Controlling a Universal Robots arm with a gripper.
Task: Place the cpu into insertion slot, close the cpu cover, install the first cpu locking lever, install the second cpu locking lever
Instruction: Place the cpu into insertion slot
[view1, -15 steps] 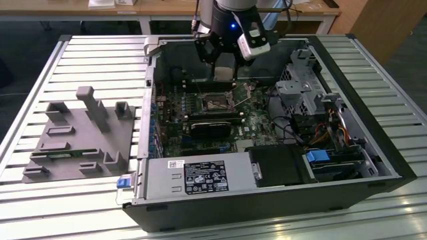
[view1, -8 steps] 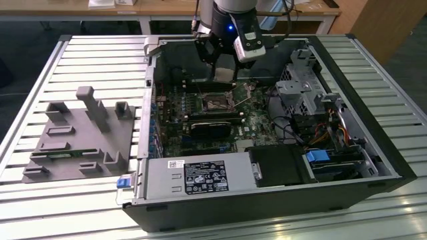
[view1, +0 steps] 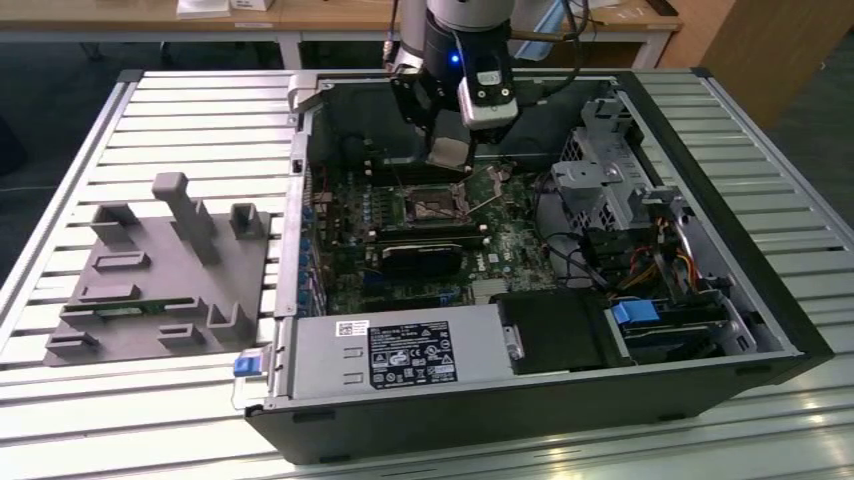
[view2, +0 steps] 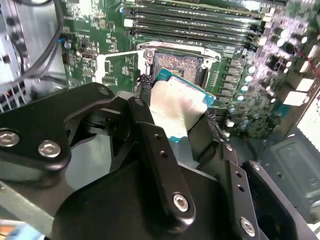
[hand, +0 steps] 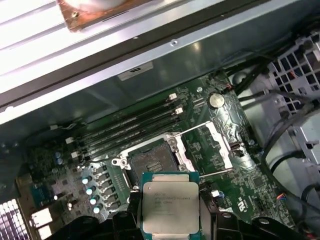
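My gripper (view1: 447, 150) is inside the open computer case, shut on the cpu (hand: 170, 200), a flat square chip with a dull silver top and a green edge. Black fingers (view2: 145, 90) clamp two opposite sides of the cpu (view2: 177, 105). The chip hangs above the motherboard, close to the insertion slot (hand: 150, 162) and slightly off to one side of it. The insertion slot (view2: 177, 65) lies bare, its dark centre exposed (view1: 430, 203). The cpu cover (hand: 220, 150), a silvery windowed frame, is swung open beside the slot. A thin wire lever (hand: 200, 129) lies along the cover.
Long black memory slots (hand: 130, 125) run beside the socket. A drive cage (view1: 607, 180) and loose cables (view1: 587, 260) fill the case on the exterior view's right. The power supply (view1: 400, 350) sits at the near edge. A grey fixture block (view1: 160, 270) lies on the slatted table.
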